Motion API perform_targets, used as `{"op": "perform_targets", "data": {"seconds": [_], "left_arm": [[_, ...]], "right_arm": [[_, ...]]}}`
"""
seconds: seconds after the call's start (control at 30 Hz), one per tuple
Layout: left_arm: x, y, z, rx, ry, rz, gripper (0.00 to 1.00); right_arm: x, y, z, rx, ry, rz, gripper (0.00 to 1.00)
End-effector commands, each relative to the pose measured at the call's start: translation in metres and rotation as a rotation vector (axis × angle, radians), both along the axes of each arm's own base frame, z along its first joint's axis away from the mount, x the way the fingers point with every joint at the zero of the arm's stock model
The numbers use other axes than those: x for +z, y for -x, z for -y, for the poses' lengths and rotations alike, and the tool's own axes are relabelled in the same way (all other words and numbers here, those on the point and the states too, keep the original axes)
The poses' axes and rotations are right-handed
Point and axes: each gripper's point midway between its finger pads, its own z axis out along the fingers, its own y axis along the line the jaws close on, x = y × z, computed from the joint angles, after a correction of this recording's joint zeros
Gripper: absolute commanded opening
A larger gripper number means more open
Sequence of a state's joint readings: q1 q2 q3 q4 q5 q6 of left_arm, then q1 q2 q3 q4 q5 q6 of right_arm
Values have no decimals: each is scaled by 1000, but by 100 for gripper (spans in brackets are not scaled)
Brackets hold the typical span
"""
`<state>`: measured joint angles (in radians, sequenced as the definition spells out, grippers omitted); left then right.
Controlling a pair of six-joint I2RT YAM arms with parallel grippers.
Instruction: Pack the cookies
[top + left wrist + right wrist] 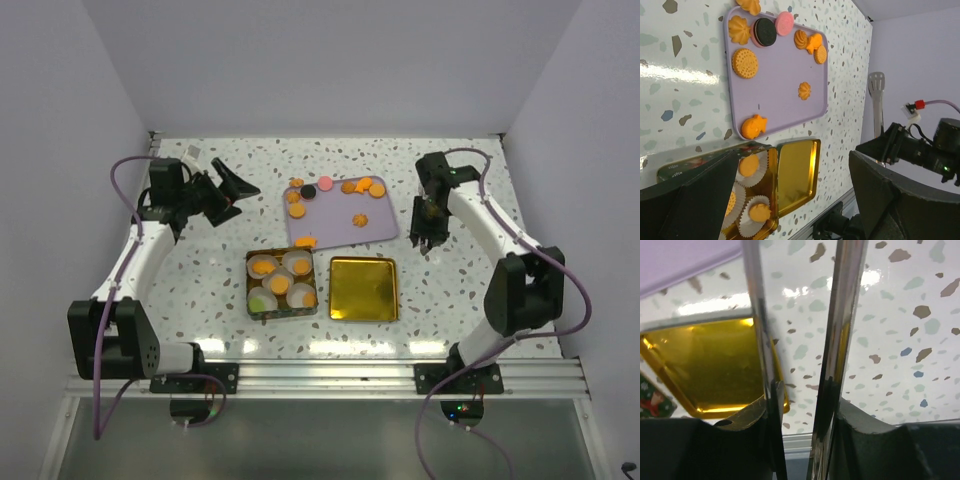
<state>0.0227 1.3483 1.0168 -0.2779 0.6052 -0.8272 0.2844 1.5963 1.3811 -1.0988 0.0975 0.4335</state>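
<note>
Several cookies (352,187), mostly orange, with one pink (325,183) and one black (309,191), lie on a lilac tray (340,228). The left wrist view shows them too (745,63). An open tin (250,285) holds white paper cups with orange cookies (279,284) and a green one (259,303). My left gripper (232,192) is open and empty, left of the tray. My right gripper (430,228) is shut on metal tongs (845,315), right of the tray; both tong arms run between my fingers.
The tin's gold lid (364,289) lies upside down right of the tin, below the tray; it also shows in the left wrist view (797,175) and the right wrist view (705,365). White walls enclose the speckled table (200,290) on three sides.
</note>
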Motion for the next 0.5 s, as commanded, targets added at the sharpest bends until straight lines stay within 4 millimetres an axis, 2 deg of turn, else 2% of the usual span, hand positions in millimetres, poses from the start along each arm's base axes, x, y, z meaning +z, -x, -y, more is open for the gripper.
{"op": "perform_targets", "data": {"seconds": [0.0, 0.13, 0.23, 0.37, 0.47], "left_arm": [[18, 5, 3, -20, -1, 57, 97], [19, 8, 3, -23, -9, 53, 97], [16, 10, 2, -20, -15, 51, 97], [15, 10, 2, -19, -17, 50, 97], [15, 9, 1, -16, -20, 49, 97]], "right_arm": [[-32, -23, 27, -35, 36, -53, 39], [-65, -32, 48, -88, 37, -118, 44], [-88, -32, 57, -118, 33, -175, 48], [-101, -33, 61, -131, 41, -203, 55], [-104, -34, 64, -130, 50, -210, 69]]}}
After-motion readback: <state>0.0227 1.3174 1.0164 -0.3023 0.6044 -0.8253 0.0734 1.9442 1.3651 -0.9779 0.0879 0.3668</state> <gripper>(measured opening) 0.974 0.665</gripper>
